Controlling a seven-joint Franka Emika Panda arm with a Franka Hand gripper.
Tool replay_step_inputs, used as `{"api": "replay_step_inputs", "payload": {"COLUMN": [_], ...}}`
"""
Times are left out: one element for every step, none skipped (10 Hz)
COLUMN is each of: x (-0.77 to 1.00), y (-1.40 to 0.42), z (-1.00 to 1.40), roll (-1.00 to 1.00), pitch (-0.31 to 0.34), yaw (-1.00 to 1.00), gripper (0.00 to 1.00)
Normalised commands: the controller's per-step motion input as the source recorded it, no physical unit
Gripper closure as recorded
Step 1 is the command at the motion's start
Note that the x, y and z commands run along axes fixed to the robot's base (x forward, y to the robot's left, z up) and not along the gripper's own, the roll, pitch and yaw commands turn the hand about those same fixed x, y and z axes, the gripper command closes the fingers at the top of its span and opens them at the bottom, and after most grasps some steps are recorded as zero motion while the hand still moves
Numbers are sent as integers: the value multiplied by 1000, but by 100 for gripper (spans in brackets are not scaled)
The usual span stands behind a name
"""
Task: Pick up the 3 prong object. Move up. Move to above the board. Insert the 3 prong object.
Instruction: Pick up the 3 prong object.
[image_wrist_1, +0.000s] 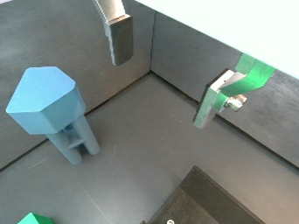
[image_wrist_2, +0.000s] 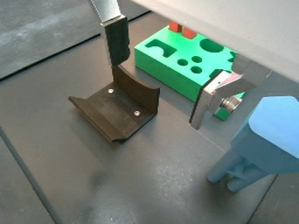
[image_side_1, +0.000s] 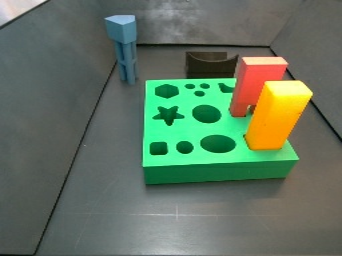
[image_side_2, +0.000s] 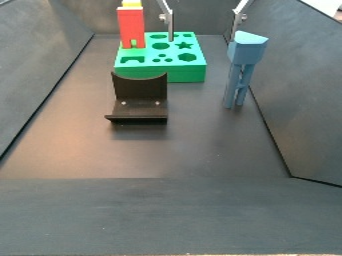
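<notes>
The jaws are standing wide apart and empty, the gripper (image_wrist_2: 167, 77) hanging over the floor between the black holder and the 3 prong object (image_side_2: 242, 66), which is standing upright near a side wall, long axis vertical. In a side view the board is sitting mid-floor; the gripper body is being cut off everywhere, only fingers (image_wrist_1: 121, 37) showing.

My gripper (image_side_2: 203, 12) hangs high at the far end of the workspace, fingers pointing down — only the lower parts of both show in a side view. In both wrist views the two silver finger plates (image_wrist_1: 118, 35) (image_wrist_2: 218, 98) stand well apart — jaws wide, with nothing between the pads.
</notes>
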Motion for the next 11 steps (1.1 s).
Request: {"api": "replay_step_inputs", "payload": {"x": [-557,-451,-420,-346,-254,-29,-11,-131,-151,-280,-349], "y": [-80,-6,-31,-3,-43,-171,-223,-254,-200,-157,-100], "z": [0,0,-3,0,0,-34,-109,-209,-174,-126,-86], "roll": [20,3,41,16,0,0,0,44,66,121,121], "pitch": [-109,-96,-47,-41,-57,-146,-140,-127,-67,-9,0], "yaw": [-477,-554,-551,-500,-454,-491,-429,-374,-309,-297,-251], "gripper": [0,0,0,0,0,0,0,0,0,0,0]}}
